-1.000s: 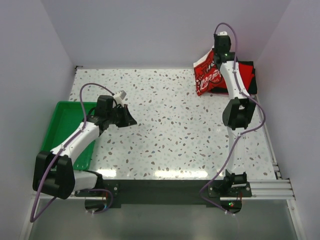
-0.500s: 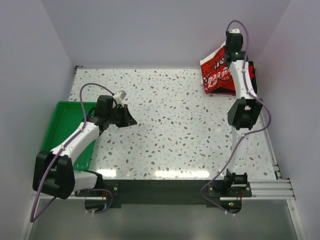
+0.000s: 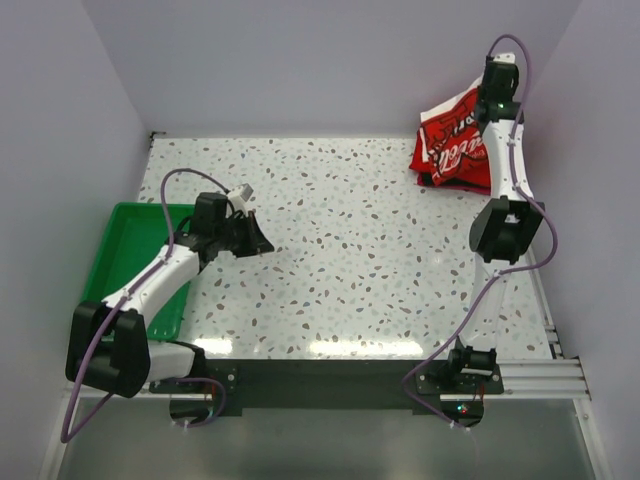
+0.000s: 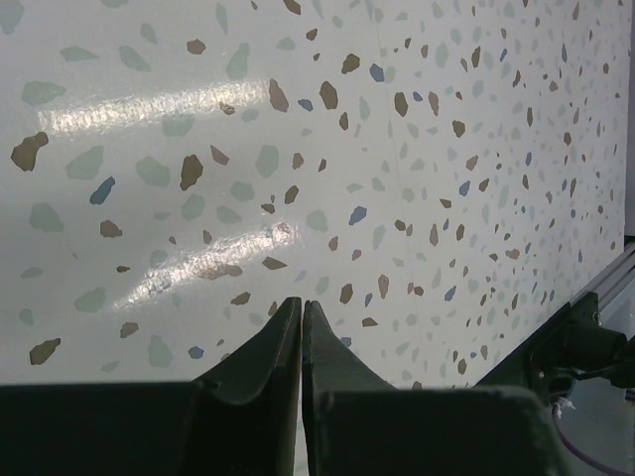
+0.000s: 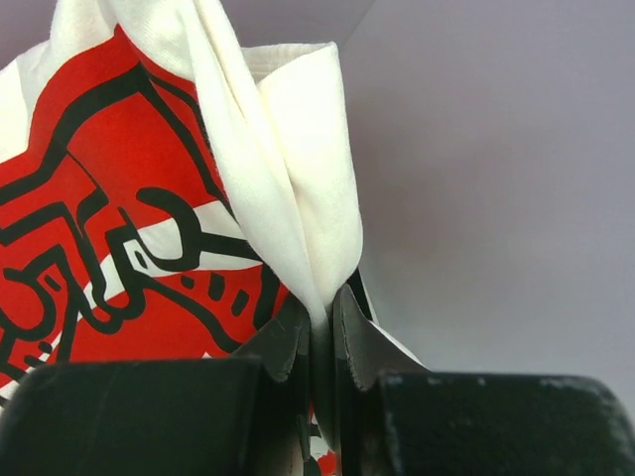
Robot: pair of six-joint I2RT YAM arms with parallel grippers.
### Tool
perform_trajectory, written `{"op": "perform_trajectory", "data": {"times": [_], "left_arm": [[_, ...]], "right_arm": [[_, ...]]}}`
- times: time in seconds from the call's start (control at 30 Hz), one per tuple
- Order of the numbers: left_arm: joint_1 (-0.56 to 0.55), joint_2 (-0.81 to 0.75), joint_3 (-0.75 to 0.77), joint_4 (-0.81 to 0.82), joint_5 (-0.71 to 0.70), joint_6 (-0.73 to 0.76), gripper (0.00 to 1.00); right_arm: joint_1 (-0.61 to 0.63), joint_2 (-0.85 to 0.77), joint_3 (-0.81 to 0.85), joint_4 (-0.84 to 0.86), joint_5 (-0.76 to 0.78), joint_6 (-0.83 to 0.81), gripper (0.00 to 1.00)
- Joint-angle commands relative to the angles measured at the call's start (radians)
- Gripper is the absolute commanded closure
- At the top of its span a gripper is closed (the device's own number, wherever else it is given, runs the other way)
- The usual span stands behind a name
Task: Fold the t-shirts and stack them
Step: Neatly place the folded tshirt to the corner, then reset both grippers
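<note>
My right gripper (image 3: 479, 101) is at the far right corner of the table, raised above it. In the right wrist view, the gripper (image 5: 322, 303) is shut on a pinched cream-white fold of a t-shirt (image 5: 294, 159) with a red and black print. The t-shirt (image 3: 455, 148) hangs from it, bunched, its lower edge resting near a dark strip of cloth (image 3: 431, 183). Any other t-shirts are hidden behind it. My left gripper (image 3: 262, 243) hovers low over the left part of the table. Seen from the left wrist, this gripper (image 4: 301, 303) is shut on nothing.
A green plastic tray (image 3: 128, 235) sits at the table's left edge, partly under the left arm. The speckled tabletop (image 3: 350, 250) spans the middle. Walls close in on the back and both sides, and the right arm stands close to the right wall.
My right gripper has carried the hanging t-shirt to the right and towards the back wall. The left arm has not moved.
</note>
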Motion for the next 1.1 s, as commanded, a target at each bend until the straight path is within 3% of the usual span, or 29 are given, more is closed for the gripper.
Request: {"op": "perform_trajectory", "data": {"times": [0.0,0.1,0.13,0.17,0.23,0.27,0.3,0.5,0.63,0.93,1.07], "left_arm": [[0.009,0.003,-0.008,0.03,0.024,0.022,0.92],[0.009,0.002,-0.008,0.03,0.023,0.022,0.92],[0.009,0.002,-0.008,0.032,0.023,0.02,0.92],[0.009,0.003,-0.008,0.03,0.023,0.022,0.92],[0.009,0.005,-0.008,0.03,0.024,0.02,0.92],[0.009,0.003,-0.008,0.03,0.024,0.02,0.92],[0.009,0.005,-0.008,0.032,0.026,0.02,0.92],[0.012,0.003,-0.004,0.033,0.031,0.017,0.92],[0.02,-0.006,-0.002,0.032,0.024,0.016,0.92],[0.022,-0.05,0.001,0.018,-0.023,0.017,0.91],[0.023,-0.087,-0.013,0.013,-0.045,0.014,0.9]], "right_arm": [[-0.01,-0.049,-0.002,0.083,0.009,0.022,1.0],[-0.013,-0.023,-0.001,0.077,0.02,0.038,0.99],[-0.013,-0.015,0.004,0.071,0.025,0.041,0.91],[-0.013,-0.006,0.01,0.066,0.031,0.051,0.65],[-0.013,-0.007,0.013,0.054,0.046,0.067,0.36],[-0.011,-0.01,0.018,0.048,0.046,0.083,0.09],[-0.013,-0.026,0.016,0.043,0.045,0.094,0.01],[-0.003,-0.109,-0.022,-0.002,-0.041,0.176,0.01],[0.05,-0.225,-0.144,0.003,-0.064,0.258,0.01],[0.245,-0.59,-0.719,0.159,-0.196,0.422,0.01],[0.345,-0.777,-1.078,0.258,-0.276,0.504,0.01]]}}
